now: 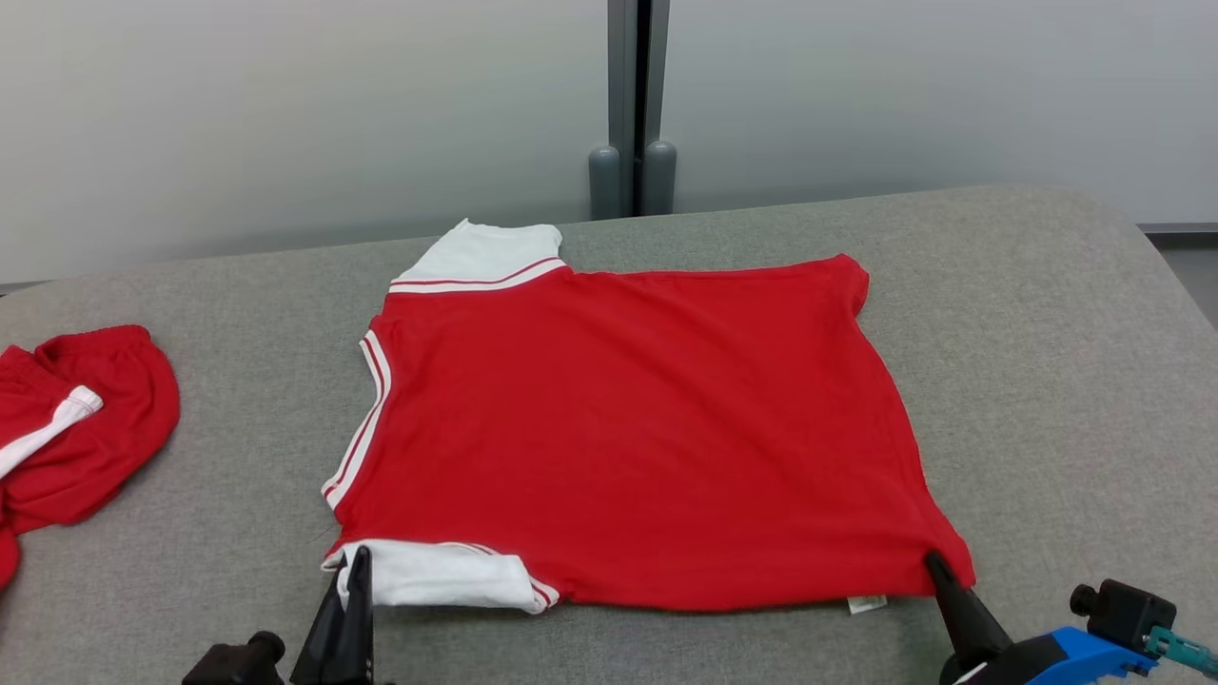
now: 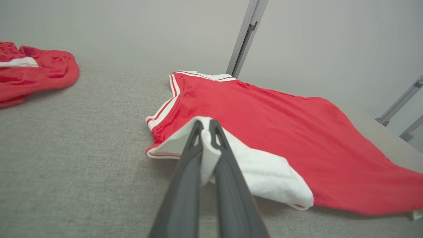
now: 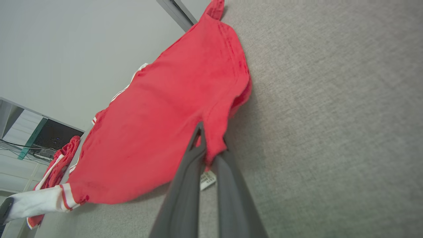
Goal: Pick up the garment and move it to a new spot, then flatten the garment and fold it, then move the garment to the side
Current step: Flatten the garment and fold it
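The garment (image 1: 628, 428), a red shirt with white sleeves edged in red and white stripes, lies spread almost flat in the middle of the grey cloth-covered desk (image 1: 1047, 381), collar side to the robot's left and hem to its right. One white sleeve (image 1: 485, 252) points to the far edge and the other sleeve (image 1: 447, 576) lies at the near edge. A small white label (image 1: 867, 603) peeps out from under the near hem; its print is too small to read.

The left pincer (image 1: 359, 561) is clamped on the near sleeve, a fold of white cloth squeezed between its two dark fingers in the left wrist view. The right pincer (image 1: 933, 561) is closed on the near hem corner, where the red cloth bunches and lifts slightly off the desk.

Well apart to the left, at the desk's edge, lies a second red piece of clothing (image 1: 86, 428) with a white stripe, crumpled, possibly shorts. Behind the desk stands a pale wall with a grey upright post (image 1: 636, 105).
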